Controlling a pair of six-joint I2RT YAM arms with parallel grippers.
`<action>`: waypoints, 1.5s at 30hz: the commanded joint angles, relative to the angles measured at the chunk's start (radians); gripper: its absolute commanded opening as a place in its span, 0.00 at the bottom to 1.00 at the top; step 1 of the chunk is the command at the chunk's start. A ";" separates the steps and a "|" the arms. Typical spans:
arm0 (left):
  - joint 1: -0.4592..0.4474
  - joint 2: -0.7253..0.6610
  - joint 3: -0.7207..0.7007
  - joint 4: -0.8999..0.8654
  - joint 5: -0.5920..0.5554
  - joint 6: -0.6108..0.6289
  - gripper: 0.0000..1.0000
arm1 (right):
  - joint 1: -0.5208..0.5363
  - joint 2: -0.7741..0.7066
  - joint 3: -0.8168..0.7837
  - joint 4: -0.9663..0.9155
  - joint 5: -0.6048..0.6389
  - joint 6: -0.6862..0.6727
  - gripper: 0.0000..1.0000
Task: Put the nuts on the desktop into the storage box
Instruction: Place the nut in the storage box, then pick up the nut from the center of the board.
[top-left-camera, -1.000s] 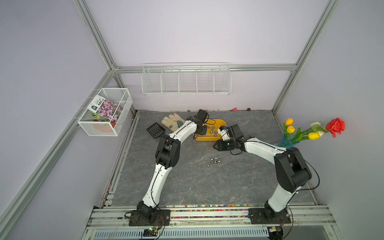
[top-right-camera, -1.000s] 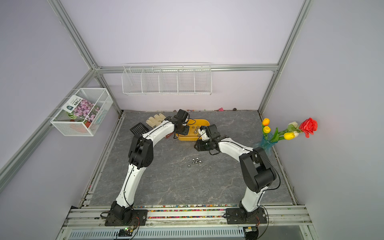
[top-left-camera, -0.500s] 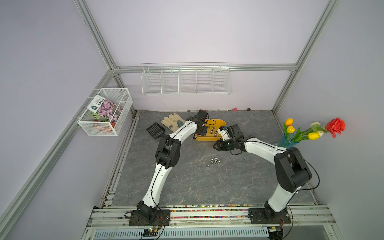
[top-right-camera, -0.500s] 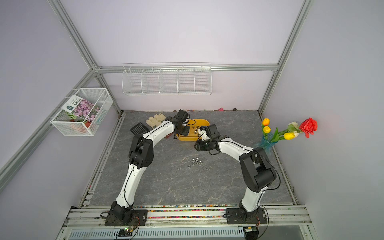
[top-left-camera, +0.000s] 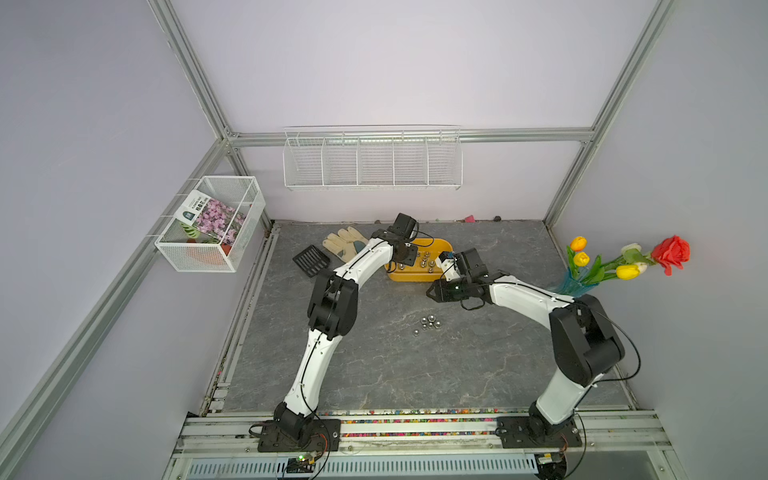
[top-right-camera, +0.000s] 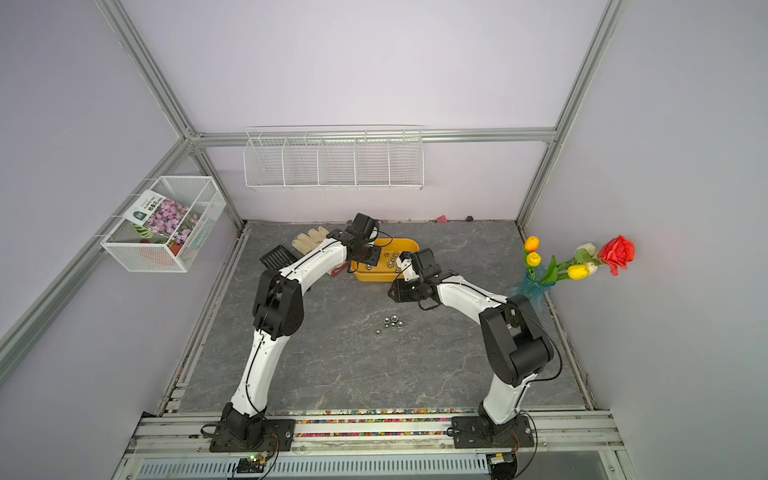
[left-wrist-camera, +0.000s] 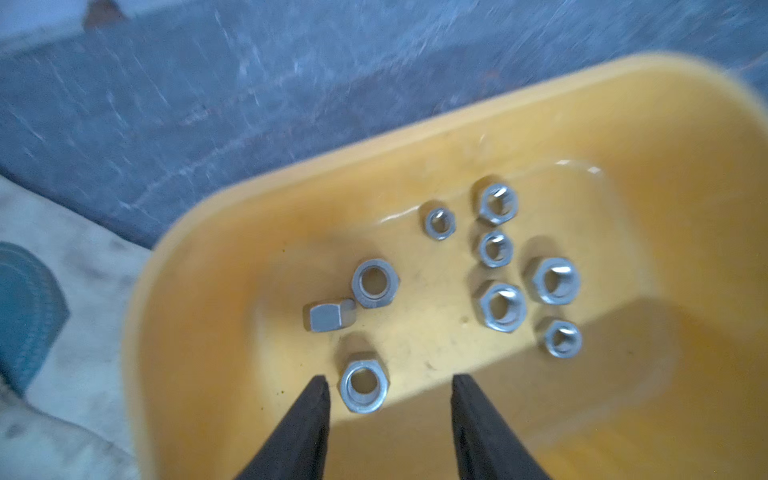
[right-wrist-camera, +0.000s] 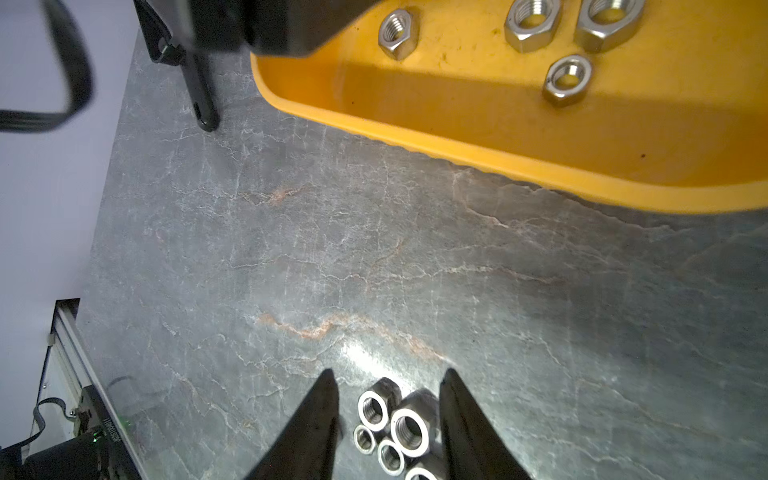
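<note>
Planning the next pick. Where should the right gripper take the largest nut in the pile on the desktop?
Take the largest nut across two opposite outer flats, right gripper coming straight down: it lies flat, bore up, low on the desktop. Neighbouring nuts crowd it, so choose flats with free space.

Pale lilac walls (top-left-camera: 374, 62) close in three sides, joined by silver aluminium frame posts (top-left-camera: 187, 70) and a crossbar (top-left-camera: 519, 135) along the back wall. A white wire rack (top-left-camera: 372, 158) with five compartments hangs on the back wall. A white mesh basket (top-left-camera: 210, 257) holding a flower-printed packet (top-left-camera: 212, 216) hangs on the left wall. A blue vase (top-left-camera: 575, 284) of bright flowers (top-left-camera: 671, 253) stands at the right edge of the desktop (top-left-camera: 415, 374). The light is soft and even.
</note>
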 joint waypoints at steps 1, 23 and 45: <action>-0.039 -0.162 0.000 0.068 -0.017 0.049 0.54 | 0.012 -0.070 -0.015 -0.043 0.026 -0.016 0.43; -0.126 -0.884 -0.865 0.339 0.138 -0.032 0.63 | 0.171 -0.204 -0.188 -0.295 0.317 -0.070 0.43; -0.241 -1.207 -1.433 0.568 0.195 -0.064 0.66 | 0.229 0.090 -0.067 -0.265 0.424 -0.085 0.43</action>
